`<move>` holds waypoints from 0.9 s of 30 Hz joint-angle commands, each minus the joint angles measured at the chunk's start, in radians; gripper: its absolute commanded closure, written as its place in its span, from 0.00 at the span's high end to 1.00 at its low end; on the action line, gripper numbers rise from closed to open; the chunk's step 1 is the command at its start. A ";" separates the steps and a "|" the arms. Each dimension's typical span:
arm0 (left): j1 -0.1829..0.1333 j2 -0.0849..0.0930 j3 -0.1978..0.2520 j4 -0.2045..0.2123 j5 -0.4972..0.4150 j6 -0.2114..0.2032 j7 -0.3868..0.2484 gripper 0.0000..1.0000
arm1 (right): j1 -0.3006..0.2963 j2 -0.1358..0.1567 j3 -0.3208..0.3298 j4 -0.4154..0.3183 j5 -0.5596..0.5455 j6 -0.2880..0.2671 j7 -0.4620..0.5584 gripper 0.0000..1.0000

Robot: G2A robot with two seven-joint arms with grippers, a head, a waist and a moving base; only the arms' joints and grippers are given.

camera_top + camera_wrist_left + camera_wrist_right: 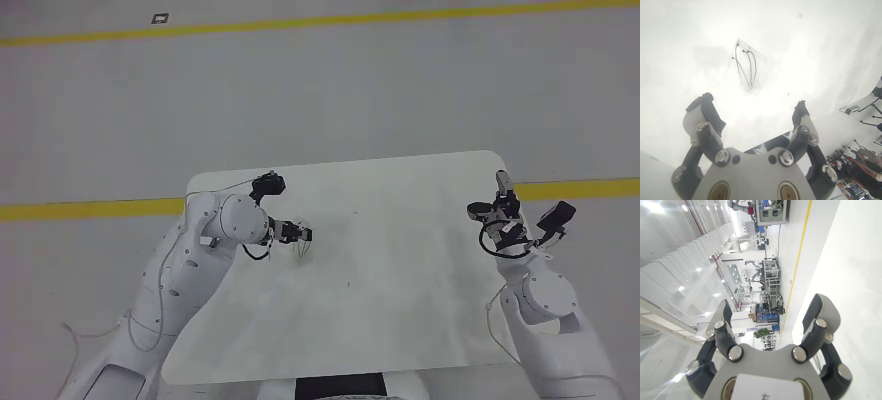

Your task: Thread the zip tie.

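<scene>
Several thin black zip ties (745, 66) lie side by side on a small clear sheet (762, 75) on the white table (400, 300). My left gripper (754, 101) hangs over the table a short way from them, jaws wide open and nothing between the dark fingertips (706, 98). In the top view the left gripper (300, 237) sits over the left part of the table. My right gripper (771, 300) is open and holds nothing, aimed out at the room beyond the table. From above, the right gripper (498, 190) is at the table's far right edge.
The tabletop between the two arms is bare white. A yellow floor line (90, 209) runs behind the table. Past the table edge in the left wrist view stand chair bases and clutter (863, 159) on the floor.
</scene>
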 commanded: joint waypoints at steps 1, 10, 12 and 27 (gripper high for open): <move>-0.013 -0.006 0.041 0.004 0.042 0.001 -0.002 1.00 | 0.000 0.000 0.000 0.000 0.000 0.000 0.000 1.00; -0.142 -0.050 0.144 0.119 -0.016 0.001 -0.002 1.00 | 0.000 0.000 0.000 0.000 0.000 0.000 0.000 1.00; -0.167 -0.061 0.167 0.151 -0.026 0.001 -0.002 1.00 | 0.000 0.000 0.000 0.000 0.000 0.000 0.000 1.00; -0.197 -0.086 0.213 0.249 -0.085 -0.019 0.021 1.00 | 0.000 0.000 0.000 0.000 0.000 0.000 0.000 1.00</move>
